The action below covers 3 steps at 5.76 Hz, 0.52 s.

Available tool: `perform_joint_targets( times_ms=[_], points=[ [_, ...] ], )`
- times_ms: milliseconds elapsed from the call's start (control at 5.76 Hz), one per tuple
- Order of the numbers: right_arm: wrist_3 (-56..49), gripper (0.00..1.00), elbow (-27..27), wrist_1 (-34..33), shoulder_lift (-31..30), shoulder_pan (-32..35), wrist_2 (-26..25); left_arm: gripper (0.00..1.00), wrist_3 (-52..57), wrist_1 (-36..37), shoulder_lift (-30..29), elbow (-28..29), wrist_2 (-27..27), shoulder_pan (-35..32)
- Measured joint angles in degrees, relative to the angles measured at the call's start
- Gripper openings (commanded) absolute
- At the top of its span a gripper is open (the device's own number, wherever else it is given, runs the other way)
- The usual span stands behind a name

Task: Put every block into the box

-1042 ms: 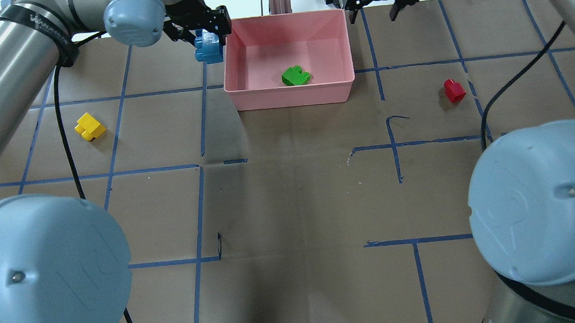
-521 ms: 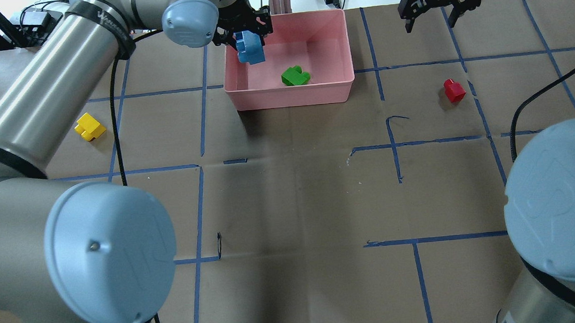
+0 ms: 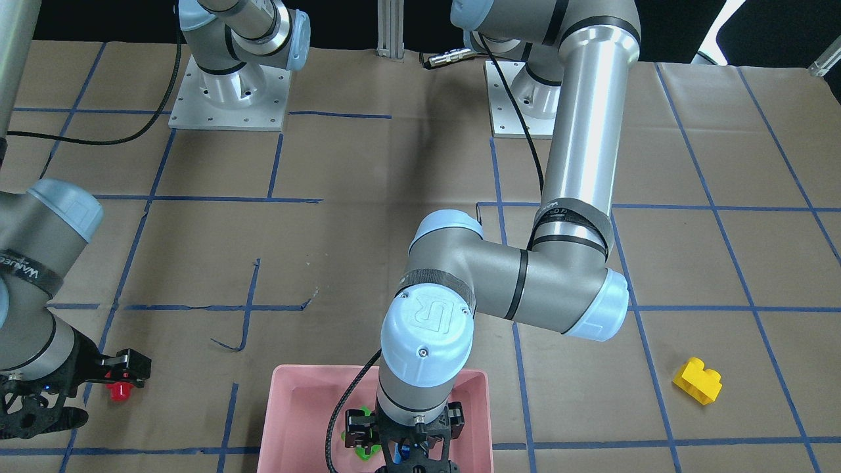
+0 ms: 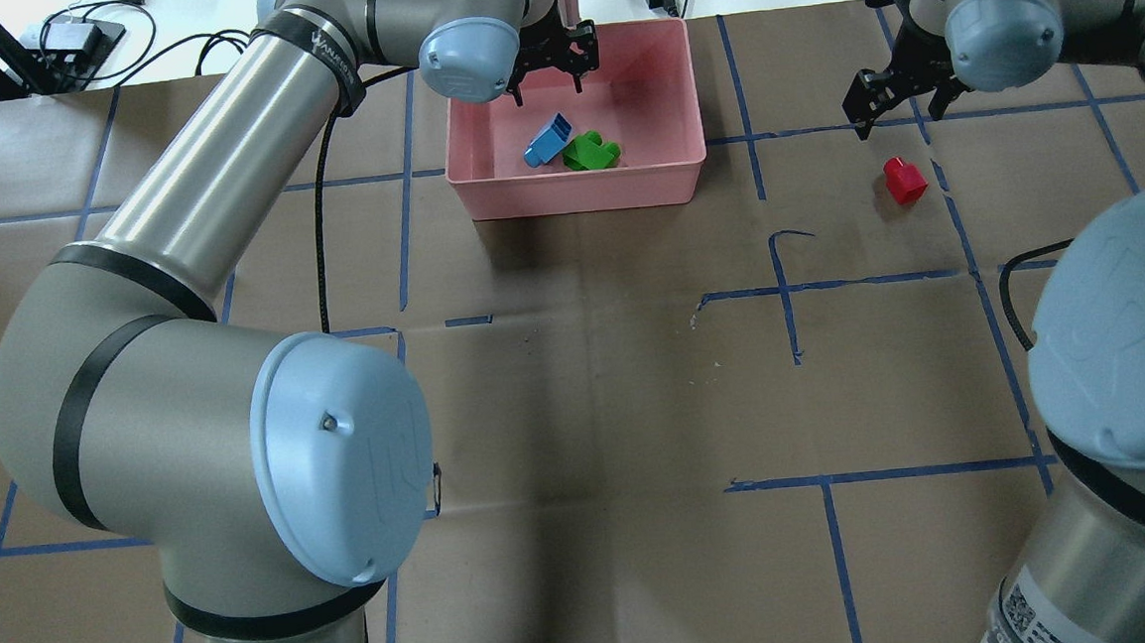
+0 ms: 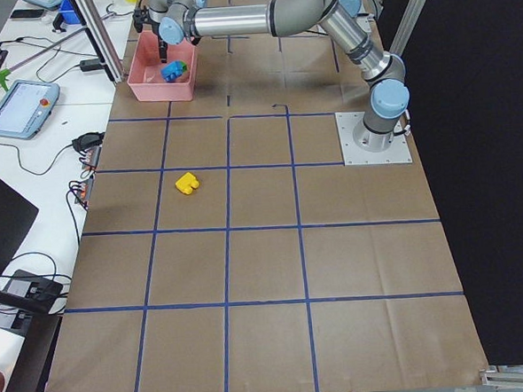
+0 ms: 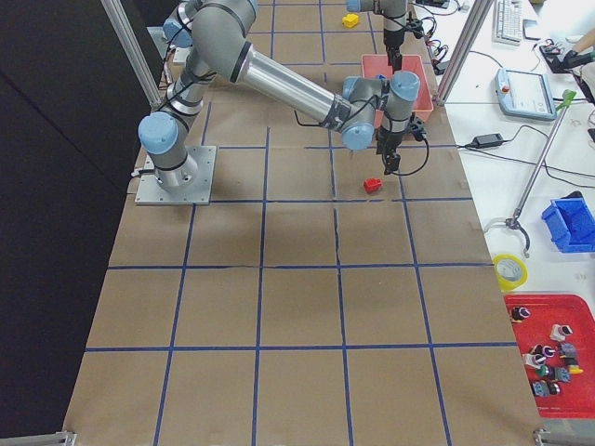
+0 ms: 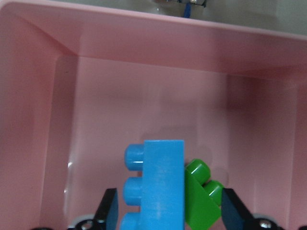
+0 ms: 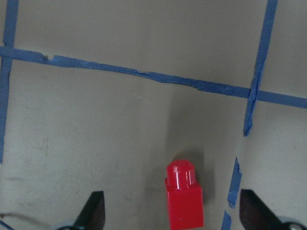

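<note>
The pink box (image 4: 574, 190) stands at the table's far middle. A blue block (image 4: 547, 141) lies in it, tilted against a green block (image 4: 590, 150); both show in the left wrist view, blue (image 7: 156, 187) and green (image 7: 204, 199). My left gripper (image 4: 547, 65) is open and empty above them. The red block (image 4: 905, 180) stands on the table to the right. My right gripper (image 4: 902, 107) is open just above and behind it, with the red block (image 8: 183, 196) between its fingers' line. The yellow block (image 3: 697, 380) lies far left on the table, hidden by my arm in the overhead view.
The blue tape grid covers the brown table. An aluminium post (image 3: 390, 26) stands by the robot bases. A tape roll (image 6: 509, 271) and a red parts bin (image 6: 548, 353) sit off the table's side. A tablet (image 5: 21, 108) and cables lie beside the box's end.
My left gripper moved over the box and opened; the blue block dropped in beside the green one. My right gripper moved nearer and lower, to the red block.
</note>
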Motion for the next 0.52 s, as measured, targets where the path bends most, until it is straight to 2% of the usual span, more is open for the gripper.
perform_joint_targets(
  times_ms=[174,521],
  points=[
    [-2.36,0.99,0.91,-1.55,1.24,-0.8,0.38,1.0,1.12,-0.93,1.65,0.23,0.07,0.77],
    [-4.12,0.99,2.38,-2.06,2.41,-1.74,0.84,1.0,9.16,-7.13,8.29,0.04,-0.11,6.81]
  ],
)
